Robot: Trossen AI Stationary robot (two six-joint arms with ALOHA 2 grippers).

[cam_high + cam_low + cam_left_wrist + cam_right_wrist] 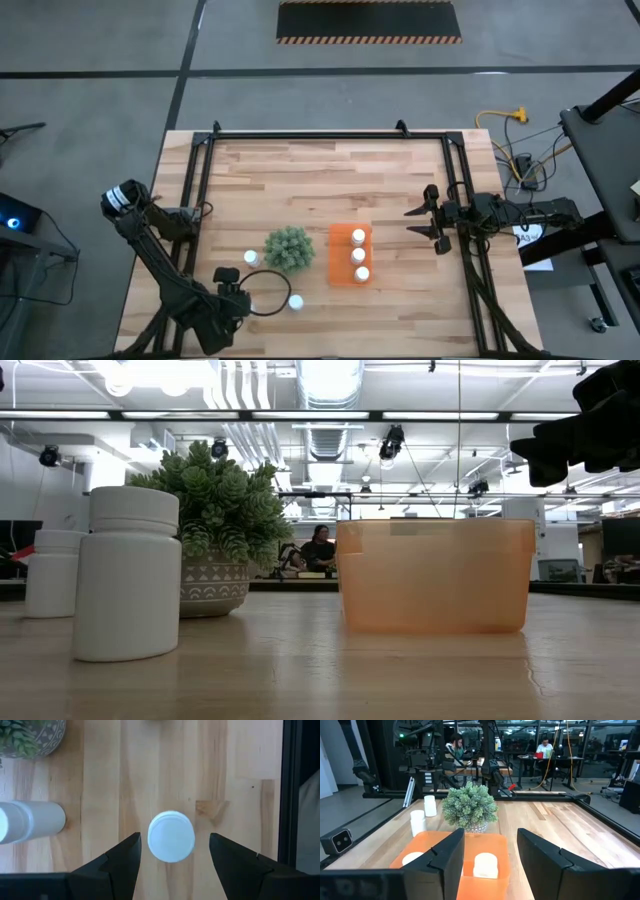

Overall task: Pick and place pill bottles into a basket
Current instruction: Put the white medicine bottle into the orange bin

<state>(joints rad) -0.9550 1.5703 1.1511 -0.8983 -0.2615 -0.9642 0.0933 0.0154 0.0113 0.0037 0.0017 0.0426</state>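
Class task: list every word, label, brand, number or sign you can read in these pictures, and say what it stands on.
No text can be read with confidence.
White tag near the right arm: dark marks, too small to read.
Pill bottles: plain white, no label showing.
Basket: plain orange, no marking.
Plant pot: a pattern only, no words.

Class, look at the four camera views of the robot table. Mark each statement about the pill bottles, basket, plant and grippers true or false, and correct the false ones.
1. Three pill bottles stand in the orange basket. True.
2. The left gripper is closed on a bottle. False: its fingers are open on either side of a pill bottle on the table, not touching it.
3. The potted plant stands to the left of the basket in the high view. True.
4. The right gripper is reaching into the basket. False: it is off to the basket's right, holding nothing.
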